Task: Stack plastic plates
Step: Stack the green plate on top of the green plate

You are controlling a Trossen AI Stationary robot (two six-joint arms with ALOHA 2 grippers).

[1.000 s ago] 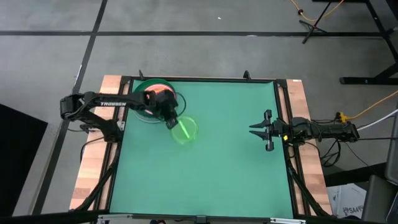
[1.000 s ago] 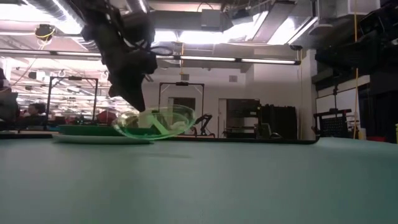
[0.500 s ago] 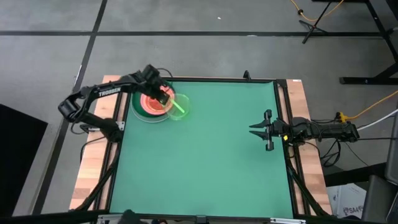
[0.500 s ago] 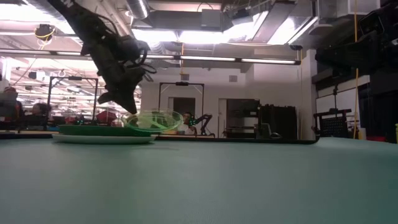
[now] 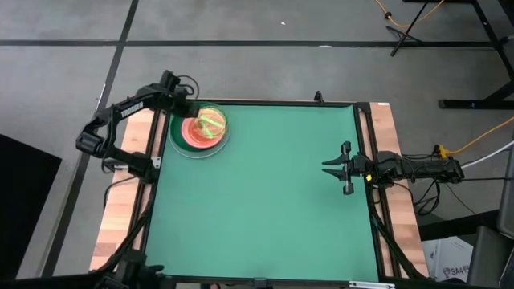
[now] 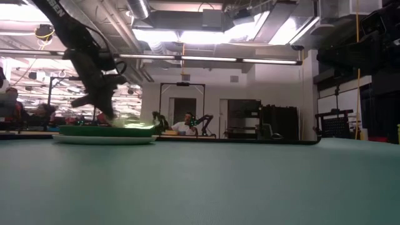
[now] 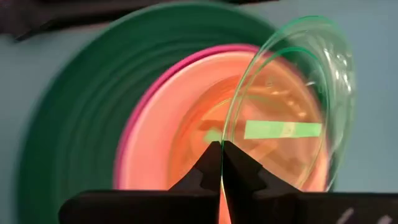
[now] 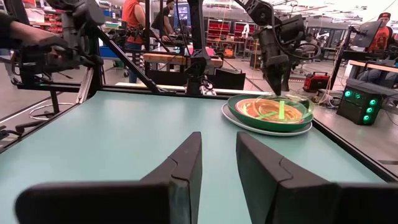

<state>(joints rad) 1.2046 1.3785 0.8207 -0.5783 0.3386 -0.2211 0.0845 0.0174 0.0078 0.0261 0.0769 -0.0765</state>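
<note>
Since a moment ago I've carried the translucent green plate (image 5: 211, 123) from the open mat back over the stack of plates (image 5: 198, 132). My left gripper (image 7: 221, 152) pinches its rim, arm folded over the stack's edge. My right gripper (image 5: 340, 167) waits well apart, fingers spread. Plates beneath the orange one (image 7: 205, 134) are mostly hidden.

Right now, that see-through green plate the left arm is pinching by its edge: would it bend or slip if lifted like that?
Probably stiff: in the left wrist view the translucent green plate keeps its round shape though the left gripper pinches only its rim. It looks thin and likely light. Its glossy plastic may be slippery, so it could slide on the stack of plates beneath.
</note>
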